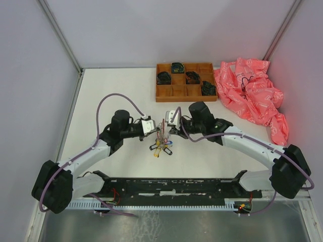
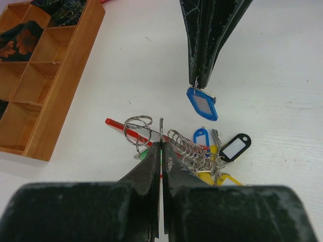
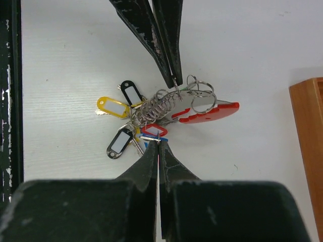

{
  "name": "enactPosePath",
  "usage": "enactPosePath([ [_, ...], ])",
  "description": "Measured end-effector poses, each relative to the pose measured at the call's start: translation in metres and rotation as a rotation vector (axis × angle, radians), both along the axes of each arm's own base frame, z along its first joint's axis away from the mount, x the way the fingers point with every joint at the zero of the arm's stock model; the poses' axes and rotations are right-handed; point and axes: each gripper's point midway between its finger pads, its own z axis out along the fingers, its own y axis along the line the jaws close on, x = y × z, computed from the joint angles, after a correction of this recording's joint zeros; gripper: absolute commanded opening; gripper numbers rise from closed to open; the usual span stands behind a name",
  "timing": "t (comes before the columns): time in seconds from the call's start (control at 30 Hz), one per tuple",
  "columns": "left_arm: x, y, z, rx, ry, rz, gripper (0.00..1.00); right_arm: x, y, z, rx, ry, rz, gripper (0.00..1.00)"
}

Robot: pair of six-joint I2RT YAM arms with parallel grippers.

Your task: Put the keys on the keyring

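My left gripper (image 2: 161, 146) is shut on the keyring (image 2: 161, 126), a thin wire ring that stands edge-on above its tips. A row of small split rings (image 2: 189, 146) hangs from the keyring, with yellow, blue and black tagged keys (image 2: 235, 147) lying on the table. Beside them lies the red strap (image 3: 207, 112). My right gripper (image 3: 159, 141) is shut on the small ring of a blue-tagged key (image 2: 203, 104), which hangs a little way in front of the keyring. In the top view both grippers meet tip to tip (image 1: 164, 128) above the bunch (image 1: 161, 146).
A brown wooden compartment tray (image 1: 184, 99) with dark coiled items stands behind the grippers; its wall (image 2: 68, 85) is to the left in the left wrist view. A crumpled pink bag (image 1: 252, 93) lies at the back right. A black rail (image 1: 176, 186) runs along the near edge.
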Motion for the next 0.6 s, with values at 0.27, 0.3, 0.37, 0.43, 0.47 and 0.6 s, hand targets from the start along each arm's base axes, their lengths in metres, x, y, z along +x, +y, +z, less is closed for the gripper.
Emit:
enactPosePath([
  [0.27, -0.008, -0.001, -0.004, -0.005, -0.075, -0.065, 0.03, -0.003, 0.006, -0.008, -0.011, -0.117, 0.088, 0.01],
  [0.3, -0.009, -0.001, -0.004, -0.007, -0.078, -0.070, 0.03, -0.003, 0.006, -0.009, -0.012, -0.129, 0.094, 0.01],
  [0.37, -0.012, -0.002, -0.003, -0.012, -0.079, -0.080, 0.03, -0.002, 0.007, -0.009, -0.012, -0.153, 0.103, 0.01],
  [0.43, -0.013, -0.002, -0.002, -0.016, -0.080, -0.087, 0.03, 0.000, 0.009, -0.007, -0.005, -0.178, 0.108, 0.01],
  [0.47, -0.014, -0.002, -0.001, -0.018, -0.082, -0.088, 0.03, 0.001, 0.010, -0.006, -0.001, -0.188, 0.110, 0.01],
  [0.6, -0.017, -0.003, 0.003, -0.030, -0.091, -0.103, 0.03, 0.002, 0.012, -0.005, 0.003, -0.214, 0.119, 0.01],
])
